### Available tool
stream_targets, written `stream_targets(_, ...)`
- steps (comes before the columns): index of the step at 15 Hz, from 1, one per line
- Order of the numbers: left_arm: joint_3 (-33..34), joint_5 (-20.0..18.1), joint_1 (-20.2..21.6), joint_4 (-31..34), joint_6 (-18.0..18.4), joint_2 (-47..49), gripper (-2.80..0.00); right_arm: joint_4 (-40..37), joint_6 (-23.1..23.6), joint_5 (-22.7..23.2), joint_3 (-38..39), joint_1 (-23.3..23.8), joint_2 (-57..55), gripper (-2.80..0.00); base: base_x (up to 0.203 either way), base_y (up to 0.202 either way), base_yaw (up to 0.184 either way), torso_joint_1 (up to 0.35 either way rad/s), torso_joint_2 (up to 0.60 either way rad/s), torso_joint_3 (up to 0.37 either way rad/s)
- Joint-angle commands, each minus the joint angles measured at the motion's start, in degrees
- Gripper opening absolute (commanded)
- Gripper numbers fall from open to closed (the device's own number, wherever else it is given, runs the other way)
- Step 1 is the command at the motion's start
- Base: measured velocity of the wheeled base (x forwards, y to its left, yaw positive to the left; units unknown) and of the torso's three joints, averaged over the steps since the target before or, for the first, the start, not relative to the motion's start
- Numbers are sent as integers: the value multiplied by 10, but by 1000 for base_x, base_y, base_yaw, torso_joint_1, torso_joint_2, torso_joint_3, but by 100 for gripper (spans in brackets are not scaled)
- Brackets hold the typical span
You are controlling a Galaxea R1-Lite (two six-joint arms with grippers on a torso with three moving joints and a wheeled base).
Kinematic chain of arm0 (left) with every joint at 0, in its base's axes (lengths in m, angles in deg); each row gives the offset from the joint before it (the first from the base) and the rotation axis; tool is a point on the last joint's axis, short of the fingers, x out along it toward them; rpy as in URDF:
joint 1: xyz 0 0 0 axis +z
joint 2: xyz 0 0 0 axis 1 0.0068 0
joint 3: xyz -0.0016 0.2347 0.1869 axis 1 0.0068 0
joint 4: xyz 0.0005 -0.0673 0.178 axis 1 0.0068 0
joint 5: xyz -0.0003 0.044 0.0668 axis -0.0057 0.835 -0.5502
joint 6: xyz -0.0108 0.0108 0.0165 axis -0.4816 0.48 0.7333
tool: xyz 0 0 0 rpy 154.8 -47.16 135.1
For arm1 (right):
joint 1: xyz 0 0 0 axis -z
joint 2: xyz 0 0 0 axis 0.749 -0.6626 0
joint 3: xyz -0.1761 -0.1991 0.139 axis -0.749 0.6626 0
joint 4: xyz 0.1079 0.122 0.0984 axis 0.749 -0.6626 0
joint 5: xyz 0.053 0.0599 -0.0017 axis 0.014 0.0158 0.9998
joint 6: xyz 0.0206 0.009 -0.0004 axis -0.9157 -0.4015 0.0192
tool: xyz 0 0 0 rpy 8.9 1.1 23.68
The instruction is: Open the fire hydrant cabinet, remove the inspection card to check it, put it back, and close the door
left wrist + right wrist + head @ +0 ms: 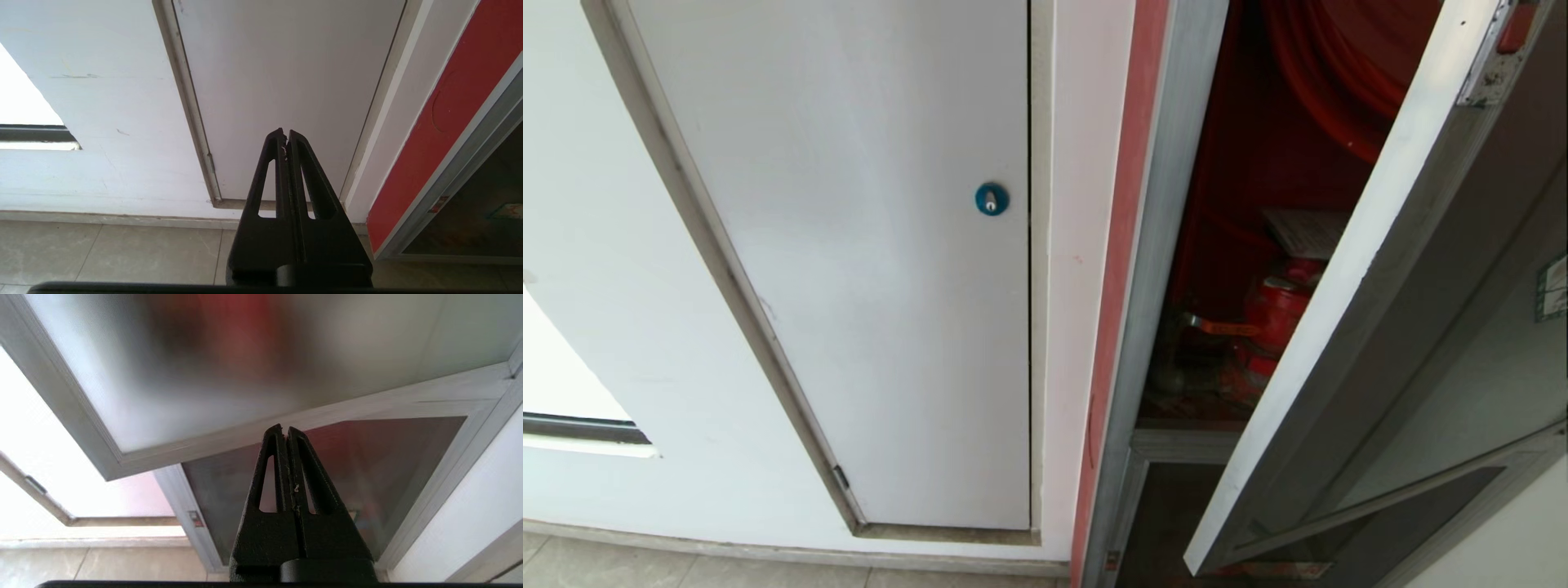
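Right gripper [285, 428]: pointing at the cabinet, jaws pressing together, gripping nothing.
Door [261, 367]: standing ajar, its smoked glass filling the view above.
Lower panel [367, 465]: showing dark behind the fingertips.

Black slotted tapering fingers [300, 171]

One cabinet [1168, 245], two doors, seemingly.

Inspection card [1308, 231] rests atop red valve [1278, 314] inside cabinet [1168, 245]
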Motion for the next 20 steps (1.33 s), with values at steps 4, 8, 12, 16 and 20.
stream_targets(4, 0, 0, 0, 0, 0, 0, -280, -32, -6, 18, -99, 0, -67, -280, 0, 0, 0, 0, 0, 0)
stream_targets(8, 0, 0, 0, 0, 0, 0, -280, -33, -10, 67, -197, -2, -158, -280, 0, 0, 0, 0, 0, 0)
stream_targets(12, 0, 0, 0, 0, 0, 0, -280, -38, -63, 227, -260, -2, -243, -280, 0, 0, 0, 0, 0, 0)
stream_targets(16, 0, 0, 0, 0, 0, 0, -280, -35, -71, 374, -283, -2, -309, -280, 0, 0, 0, 0, 0, 0)
stream_targets(20, 0, 0, 0, 0, 0, 0, -280, 0, -67, 411, -291, -7, -397, -280, 0, 0, 0, 0, 0, 0)
